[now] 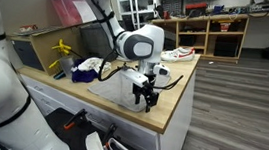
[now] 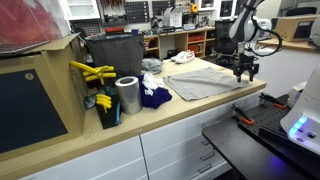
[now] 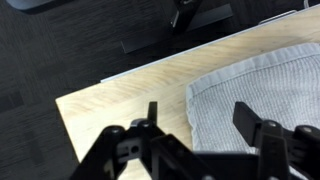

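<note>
A grey towel [image 3: 262, 85] lies flat on the wooden countertop [image 3: 115, 100]. My gripper [image 3: 198, 112] hangs just above the towel's corner near the counter's end, with the jaws apart. One finger [image 3: 152, 110] is over bare wood and the other over the cloth, so the towel's hem runs between them. Nothing is held. In both exterior views the gripper [image 1: 148, 95] [image 2: 246, 70] points straight down at the towel [image 2: 205, 78] near the counter's edge.
Further along the counter are a crumpled blue cloth [image 2: 155, 96], a metal can [image 2: 127, 95], yellow tools [image 2: 92, 72] and a dark bin [image 2: 115, 55]. The counter edge [image 3: 130, 75] drops to the dark floor. Shelves [image 1: 214, 33] stand behind.
</note>
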Controlling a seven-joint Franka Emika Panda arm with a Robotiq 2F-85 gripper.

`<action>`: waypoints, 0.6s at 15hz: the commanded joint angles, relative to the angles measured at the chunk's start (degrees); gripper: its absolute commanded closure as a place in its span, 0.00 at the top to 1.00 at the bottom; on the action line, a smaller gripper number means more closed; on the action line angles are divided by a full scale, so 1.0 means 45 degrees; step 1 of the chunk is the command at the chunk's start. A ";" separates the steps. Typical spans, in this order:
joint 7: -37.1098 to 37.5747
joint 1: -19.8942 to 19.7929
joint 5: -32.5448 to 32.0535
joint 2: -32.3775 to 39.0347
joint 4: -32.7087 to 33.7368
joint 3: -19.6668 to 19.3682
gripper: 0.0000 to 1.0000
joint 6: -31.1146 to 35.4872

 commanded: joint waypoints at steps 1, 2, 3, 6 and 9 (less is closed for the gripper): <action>-0.0250 -0.0201 0.0245 0.0269 0.0239 0.0184 0.46 0.0129; -0.0250 -0.0208 0.0247 0.0296 0.0268 0.0193 0.38 0.0118; -0.0250 -0.0198 0.0235 0.0274 0.0273 0.0205 0.31 0.0108; -0.0005 -0.0014 -0.0122 -0.0101 0.0197 0.0125 0.09 0.0027; 0.0278 0.0270 -0.0710 -0.0654 0.0099 0.0036 0.00 -0.0150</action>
